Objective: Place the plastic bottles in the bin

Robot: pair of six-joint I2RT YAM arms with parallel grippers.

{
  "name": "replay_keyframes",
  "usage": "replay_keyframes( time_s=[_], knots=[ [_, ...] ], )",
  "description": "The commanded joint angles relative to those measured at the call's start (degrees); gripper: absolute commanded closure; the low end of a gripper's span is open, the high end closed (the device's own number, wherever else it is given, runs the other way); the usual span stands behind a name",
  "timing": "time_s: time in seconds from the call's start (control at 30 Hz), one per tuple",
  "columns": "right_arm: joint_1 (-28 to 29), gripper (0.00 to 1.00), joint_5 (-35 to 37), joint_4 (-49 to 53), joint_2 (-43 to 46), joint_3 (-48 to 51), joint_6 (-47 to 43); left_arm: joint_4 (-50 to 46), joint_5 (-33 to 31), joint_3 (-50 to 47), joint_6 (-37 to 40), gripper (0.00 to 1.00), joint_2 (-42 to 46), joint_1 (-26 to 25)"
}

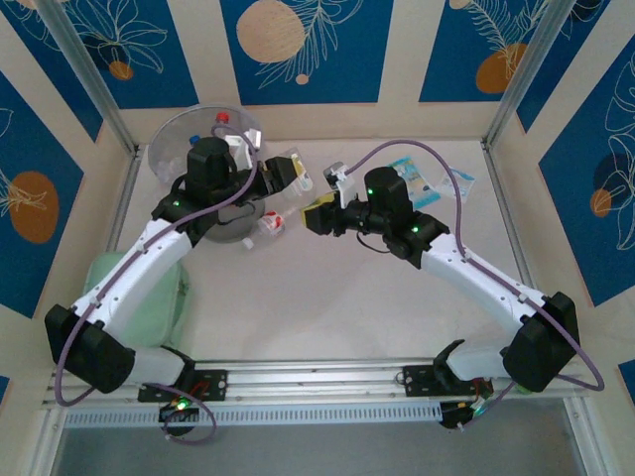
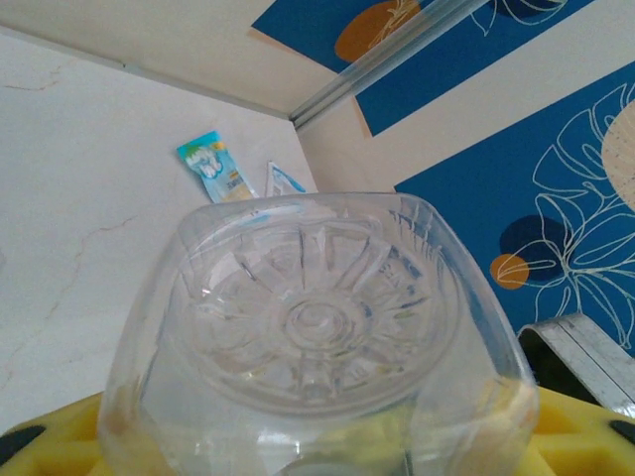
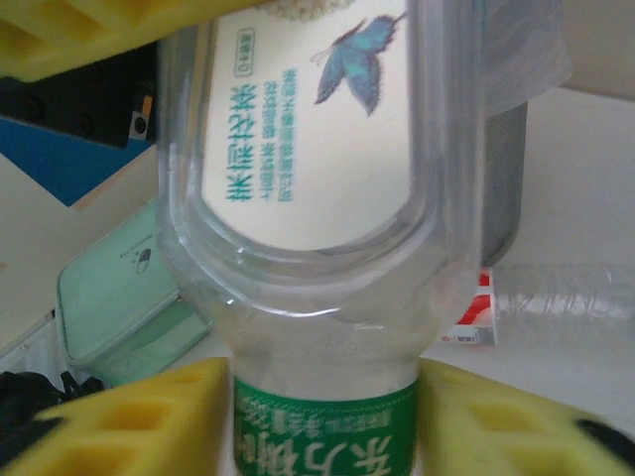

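Left pincer (image 2: 317, 451) was clamped on the base end of a clear bottle (image 2: 313, 317), held off the tabletop (image 1: 327, 307) toward its far edge and near the bin (image 1: 171, 139) in the far left corner. My right pincer (image 3: 322, 426) flanked the green band (image 3: 327, 456) at the neck, gripping or loose I could not tell. If both squeezed while one pulled away, the bottle could twist free and drop short of the bin; my left arm (image 1: 139, 258) and right arm (image 1: 476, 273) reached inward, elbows out, wrists meeting at the bottle.
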State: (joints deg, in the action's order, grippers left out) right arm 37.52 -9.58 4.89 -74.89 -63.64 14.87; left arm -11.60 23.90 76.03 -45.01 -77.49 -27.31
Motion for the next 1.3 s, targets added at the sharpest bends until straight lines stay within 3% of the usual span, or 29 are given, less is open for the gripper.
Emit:
replay_keyframes(
  time_s=[0.0,0.07,0.1,0.33,0.57,0.67,0.9,1.0,1.27],
  knots=[
    [0.17,0.22,-1.32,-0.88,0.61,-1.46,-0.71,-2.44,-0.85,5.1,3.59,0.49,-1.27,0.2],
    [-0.31,0.04,-0.24,1.32,1.05,-2.16,-1.61,-6.32,-1.31,9.48,6.59,0.51,-2.36,1.92],
    [-0.62,0.01,0.58,2.22,1.51,-2.15,-1.81,-8.03,-1.25,12.05,8.2,0.51,-2.99,2.96],
    [-3.18,0.01,5.43,8.12,6.17,0.82,-3.98,-25.03,-3.83,35.92,20.14,0.62,-10.35,17.6],
    [-4.47,0.01,7.52,10.51,9.81,4.9,-3.1,-31.35,-18.69,46.75,28.95,0.76,-16.5,26.69],
    [-4.56,0.01,7.8,11.95,10.18,4.84,-3.99,-32.89,-22.54,50.29,33.64,0.82,-20.93,28.37],
    [-4.56,0.01,8.79,14.22,10.86,4.66,-5.2,-41.82,-23.9,61.19,39.54,0.83,-34.14,29.85],
    [-4.56,0.01,9.01,14.67,11.08,5.1,-5.12,-44.73,-22.16,63.79,40.59,0.89,-38.52,30.55],
    [-4.04,0.01,9.43,15.46,10.69,5.64,-5.34,-52.83,-14.32,63.64,42.29,0.87,-45.48,30.34]
  ],
)
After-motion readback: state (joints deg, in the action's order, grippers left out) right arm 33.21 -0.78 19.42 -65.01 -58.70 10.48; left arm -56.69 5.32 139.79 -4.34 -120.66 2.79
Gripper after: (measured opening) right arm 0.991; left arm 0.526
